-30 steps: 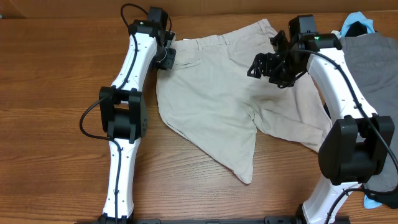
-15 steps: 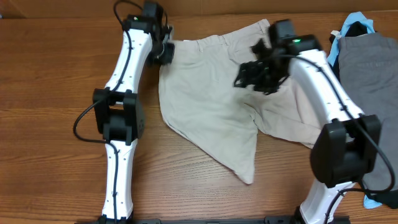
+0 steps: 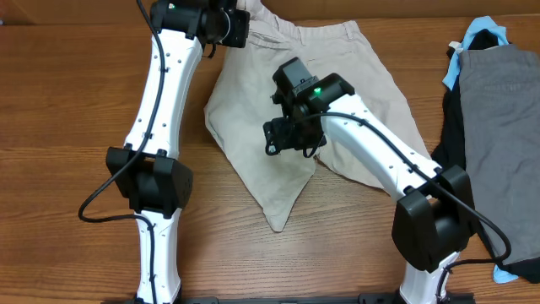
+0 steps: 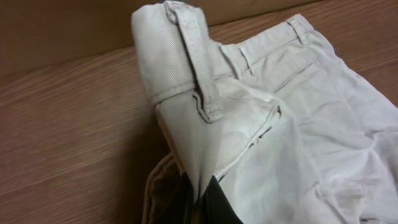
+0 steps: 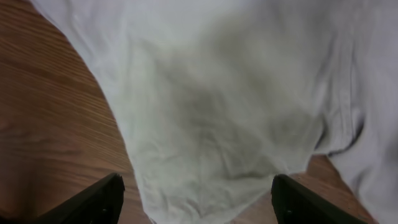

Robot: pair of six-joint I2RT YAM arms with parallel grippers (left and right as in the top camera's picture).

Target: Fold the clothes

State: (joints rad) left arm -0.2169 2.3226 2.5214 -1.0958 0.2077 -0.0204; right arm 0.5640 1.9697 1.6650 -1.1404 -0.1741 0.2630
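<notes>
Your left gripper [image 3: 239, 25] pinches the waistband corner of the shorts [image 3: 354, 76], raised off the bench [image 3: 67, 101]. Your right gripper [image 5: 198, 202] hangs spread wide above the shorts' lower leg.

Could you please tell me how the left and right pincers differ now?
The left pincer is shut on the khaki shorts at the waistband; the right pincer is open and holds nothing. The left pincer is at the garment's far edge; the right pincer hangs over its middle. Both face the shorts.
</notes>
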